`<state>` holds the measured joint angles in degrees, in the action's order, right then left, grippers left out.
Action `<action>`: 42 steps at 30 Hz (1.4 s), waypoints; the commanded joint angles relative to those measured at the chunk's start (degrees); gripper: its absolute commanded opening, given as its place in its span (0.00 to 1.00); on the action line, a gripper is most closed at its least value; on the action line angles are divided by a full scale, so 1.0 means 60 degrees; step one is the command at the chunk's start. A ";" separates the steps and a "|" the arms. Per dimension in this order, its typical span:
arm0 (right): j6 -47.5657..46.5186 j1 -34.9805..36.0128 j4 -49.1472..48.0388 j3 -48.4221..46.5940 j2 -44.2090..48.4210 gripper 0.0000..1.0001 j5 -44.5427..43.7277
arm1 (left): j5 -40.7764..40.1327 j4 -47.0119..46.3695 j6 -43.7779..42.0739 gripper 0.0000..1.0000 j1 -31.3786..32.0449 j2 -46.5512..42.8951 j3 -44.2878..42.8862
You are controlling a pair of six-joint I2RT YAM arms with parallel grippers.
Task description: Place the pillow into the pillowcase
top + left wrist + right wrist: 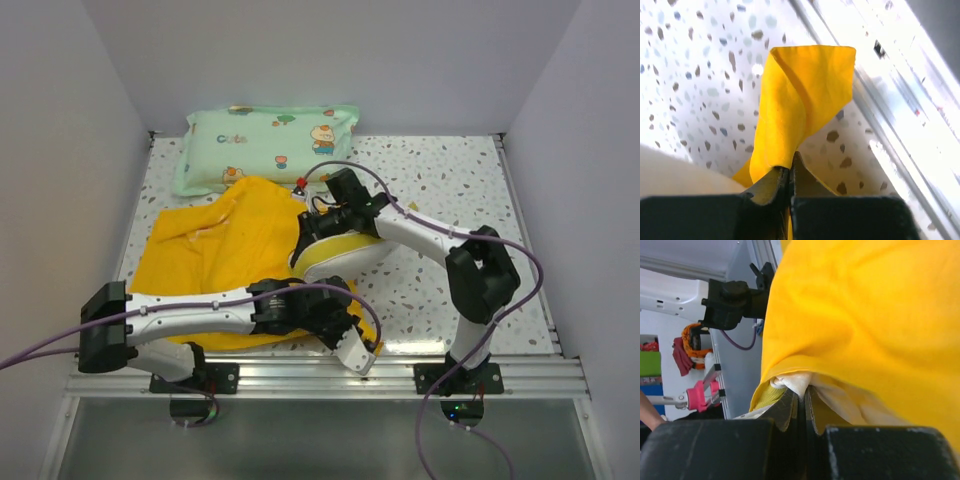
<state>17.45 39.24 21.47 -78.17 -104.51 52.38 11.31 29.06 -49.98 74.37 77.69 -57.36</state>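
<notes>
So: my L gripper (pixel 790 169) pinches the case (pixel 805 90) corner by the near rail (pixel 900 90), R gripper (pixel 802 396) clamps the pillow (pixel 792 382) edge (partly under case). Pillow lies just beyond L, toward R.

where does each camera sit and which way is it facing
top external: above and behind both arms, looking down on the table; arms, pillowcase, green pillow show.
left wrist: on the left arm, looking along the left jaws, shut on a pillowcase corner.
right wrist: on the right arm, looking along the right jaws, shut on the pillow edge.
shared: all show the pillowcase.
</notes>
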 commanded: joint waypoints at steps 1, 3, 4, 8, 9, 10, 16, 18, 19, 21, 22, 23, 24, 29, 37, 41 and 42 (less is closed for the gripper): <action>0.0186 0.0125 -0.1823 0.0369 -0.0058 0.00 -0.0366 | 0.1308 -0.2426 0.0712 0.00 0.0745 0.0015 -0.0665; -0.0285 0.0124 -0.1661 0.1115 0.0001 0.00 -0.0584 | 0.1192 -0.2411 0.0727 0.00 0.0730 -0.0013 -0.0199; -0.0649 0.0124 -0.1602 0.1844 0.0030 0.00 -0.0600 | 0.1148 -0.2426 0.0741 0.00 0.0716 -0.0101 0.0022; -0.0989 0.0139 -0.1690 0.3227 0.0045 0.00 -0.0513 | 0.1016 -0.2341 0.1253 0.19 0.0570 -0.0978 0.0552; -0.1062 0.0139 -0.1675 0.3519 0.0060 0.00 -0.0469 | 0.1189 -0.2164 0.1762 0.28 0.0453 -0.1126 0.0320; -0.1266 0.0139 -0.1544 0.3609 0.0103 0.00 -0.0396 | 0.1380 -0.1959 0.2013 0.36 0.0278 -0.1272 0.0129; -0.2116 0.0037 -0.0095 0.3230 0.0688 0.51 0.0044 | 0.2026 -0.0817 0.4270 0.67 -0.2225 -0.2152 -0.1233; -0.2482 -0.0167 0.0563 0.2749 0.1449 0.72 -0.0013 | 0.2374 -0.0377 0.4999 0.67 -0.3571 -0.2065 -0.1703; -0.2861 -0.0517 0.1306 0.2513 0.1712 0.74 -0.0130 | 0.2465 -0.0230 0.5236 0.67 -0.4533 -0.1934 -0.1820; -0.3696 -0.0987 0.2535 0.1769 0.2139 0.77 -0.0365 | 0.2843 -0.0243 0.5881 0.67 -0.5520 -0.1743 -0.2070; -0.4367 -0.1583 0.2892 0.1517 0.2227 0.77 -0.0438 | 0.2933 -0.0374 0.6072 0.67 -0.6351 -0.1452 -0.2143; -0.4548 -0.1938 0.3128 0.1297 0.2329 0.77 -0.0570 | 0.2949 -0.0419 0.6407 0.67 -0.6679 -0.1261 -0.2390; -0.4709 -0.2304 0.3304 0.0991 0.2345 0.77 -0.0629 | 0.3021 -0.0492 0.6541 0.68 -0.6957 -0.1041 -0.2538; -0.5222 -0.3962 0.2926 -0.0035 0.1439 0.83 -0.2456 | 0.1839 -0.0859 0.6777 0.74 -0.7502 0.1037 -0.3940; -0.5559 -0.4080 0.3289 -0.0624 -0.0774 0.82 -0.2771 | 0.0343 -0.0406 0.7290 0.82 -0.7181 0.5356 -0.7018; -0.5429 -0.4211 0.3029 0.0282 -0.0323 0.81 -0.2388 | -0.0170 -0.0477 0.7318 0.84 -0.6624 0.6269 -0.7578; -0.5385 -0.4212 0.2969 0.0516 -0.0249 0.81 -0.2329 | -0.0142 -0.0550 0.7304 0.84 -0.6536 0.6386 -0.7535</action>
<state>-13.89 14.48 38.06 -76.93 -110.13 36.14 12.93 25.80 -7.75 32.23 115.09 -99.88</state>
